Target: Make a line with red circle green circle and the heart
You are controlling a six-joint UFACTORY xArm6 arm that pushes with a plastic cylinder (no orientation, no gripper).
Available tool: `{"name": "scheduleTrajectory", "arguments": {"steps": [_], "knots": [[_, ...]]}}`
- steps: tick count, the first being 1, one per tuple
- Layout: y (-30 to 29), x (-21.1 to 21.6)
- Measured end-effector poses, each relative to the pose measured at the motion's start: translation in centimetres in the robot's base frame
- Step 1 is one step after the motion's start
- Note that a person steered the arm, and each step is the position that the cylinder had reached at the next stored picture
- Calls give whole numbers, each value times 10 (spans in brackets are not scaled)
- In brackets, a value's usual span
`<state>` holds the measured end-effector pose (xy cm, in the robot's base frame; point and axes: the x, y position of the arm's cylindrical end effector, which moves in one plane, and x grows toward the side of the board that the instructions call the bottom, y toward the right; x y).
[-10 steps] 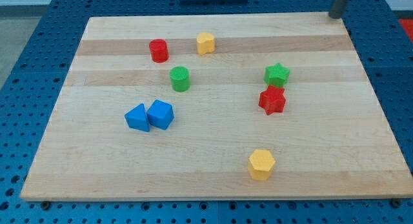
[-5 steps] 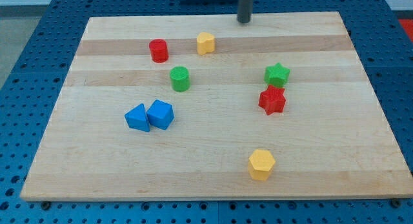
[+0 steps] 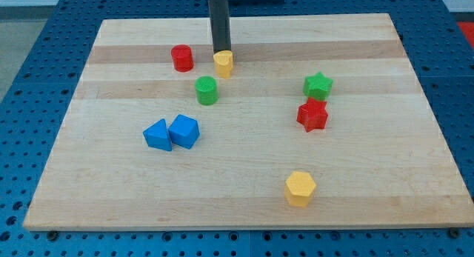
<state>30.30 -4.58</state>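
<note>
The red circle block (image 3: 181,58) sits at the upper left of the wooden board (image 3: 370,183). The green circle block (image 3: 207,89) lies just below and to its right. The yellow heart block (image 3: 223,64) is right of the red circle and above the green circle. My tip (image 3: 221,52) stands at the heart's upper edge, touching it. The rod rises straight up out of the view's top.
A green star (image 3: 318,85) and a red star (image 3: 312,115) touch at the right of the board. Two blue blocks (image 3: 172,132) sit side by side at the left. A yellow hexagon block (image 3: 300,188) lies near the bottom edge.
My tip has swept from the board's top right corner leftward to the heart. The heart has shifted left and down, closer to the red and green circles.
</note>
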Motion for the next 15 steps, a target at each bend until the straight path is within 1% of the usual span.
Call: {"name": "scheduleTrajectory", "arguments": {"steps": [3, 6, 7, 8, 10, 11, 12, 13, 15], "knots": [[0, 45], [0, 65], [-2, 63], [-27, 60], [-118, 60], [-142, 41], [-140, 7], [-125, -2], [-85, -4]]}}
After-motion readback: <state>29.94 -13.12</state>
